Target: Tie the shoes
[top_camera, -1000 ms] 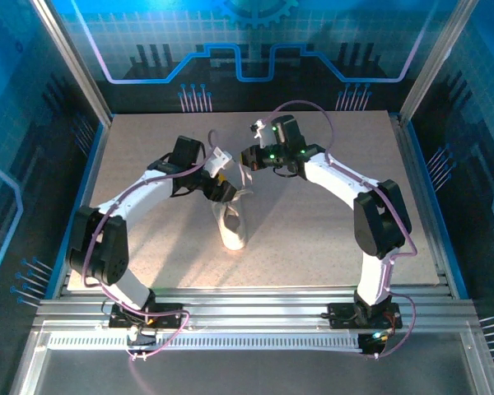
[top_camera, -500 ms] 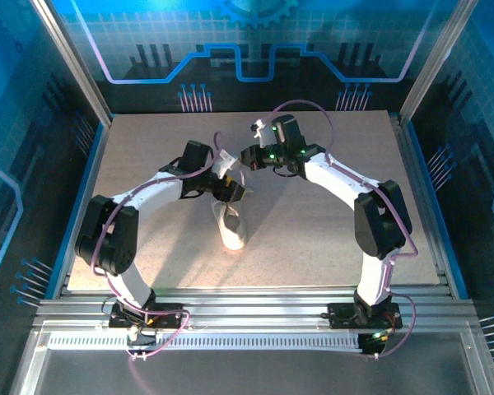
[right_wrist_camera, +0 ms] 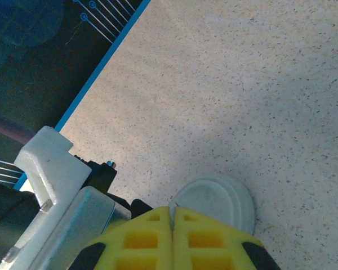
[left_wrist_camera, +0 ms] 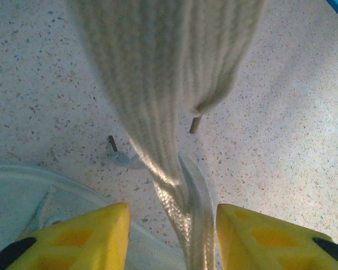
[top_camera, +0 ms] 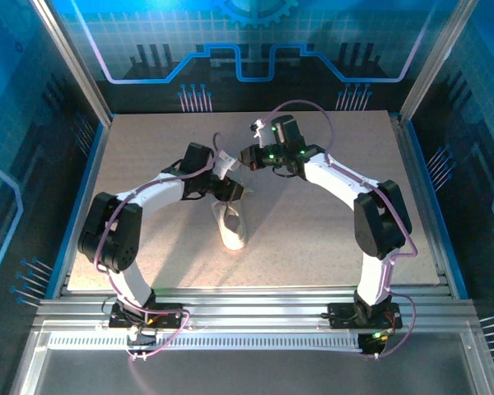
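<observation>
The white shoe (top_camera: 232, 229) lies mid-table, one end toward me. My right gripper (top_camera: 249, 159) hangs above its far end, shut on a thin strip of white lace; in the right wrist view the right gripper (right_wrist_camera: 172, 211) has its yellow fingers pressed together over the shoe's rounded end (right_wrist_camera: 219, 199). My left gripper (top_camera: 230, 191) sits just below it, at the shoe's far end. In the left wrist view the left gripper (left_wrist_camera: 173, 219) is open, and two strands of the lace (left_wrist_camera: 158, 112) run up between its fingers without touching the pads. The shoe's rim (left_wrist_camera: 22, 191) shows lower left.
Speckled beige tabletop (top_camera: 329, 222) all round the shoe. Blue-edged walls border the table on the left (top_camera: 86, 177), right and back. Two lace tips (left_wrist_camera: 195, 124) dangle above the table. The left arm's wrist block (right_wrist_camera: 50, 169) sits close beside my right fingers.
My left gripper has swung right and in toward the raised lace, and its jaws have narrowed around it. The right arm and the shoe have not moved.
</observation>
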`<state>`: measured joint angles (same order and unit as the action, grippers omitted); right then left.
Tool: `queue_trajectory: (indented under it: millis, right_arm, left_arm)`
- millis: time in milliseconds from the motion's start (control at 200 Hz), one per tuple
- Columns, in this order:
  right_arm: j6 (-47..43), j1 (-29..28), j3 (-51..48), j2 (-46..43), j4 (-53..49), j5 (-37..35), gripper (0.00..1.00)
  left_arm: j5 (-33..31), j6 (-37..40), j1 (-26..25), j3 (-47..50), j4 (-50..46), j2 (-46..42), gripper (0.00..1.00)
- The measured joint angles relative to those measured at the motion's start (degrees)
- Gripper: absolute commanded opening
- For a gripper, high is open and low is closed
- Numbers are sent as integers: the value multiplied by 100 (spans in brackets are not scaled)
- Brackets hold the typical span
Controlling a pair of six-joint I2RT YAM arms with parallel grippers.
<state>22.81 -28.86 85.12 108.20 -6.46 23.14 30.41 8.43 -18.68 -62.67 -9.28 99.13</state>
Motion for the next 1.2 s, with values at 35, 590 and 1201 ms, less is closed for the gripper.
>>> queue_trajectory:
  millis: [35, 590, 1201]
  right_arm:
    - [15, 0, -2, 0, 11, -22, 0]
    - [348, 107, -1172, -702, 846, -127, 55]
    - [-586, -52, -3080, -1729, 1222, -608, 56]
  left_arm:
    - [2, -42, 0, 22, 28, 9, 37]
    - [-107, -260, 2, -151, -494, 35, 0]
    - [-649, -1005, 2, -822, -1593, -212, 0]
